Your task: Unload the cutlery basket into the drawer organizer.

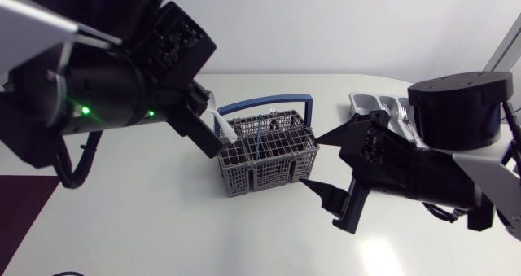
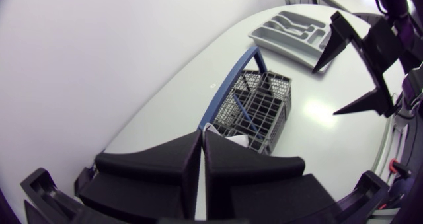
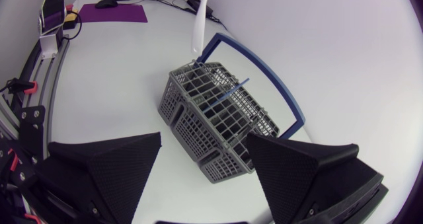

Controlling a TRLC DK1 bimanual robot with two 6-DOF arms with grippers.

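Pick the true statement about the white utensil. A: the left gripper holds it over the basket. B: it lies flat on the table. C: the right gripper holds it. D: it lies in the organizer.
A: the left gripper is shut on the white utensil above a corner of the basket; the right gripper stands open, empty.

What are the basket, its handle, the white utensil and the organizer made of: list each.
Cutlery basket: likely plastic, matte grey, moulded lattice walls. Its handle: likely plastic, smooth blue hoop. White utensil: probably plastic, opaque white, no metallic shine. Drawer organizer: seemingly moulded grey plastic, rounded compartments.
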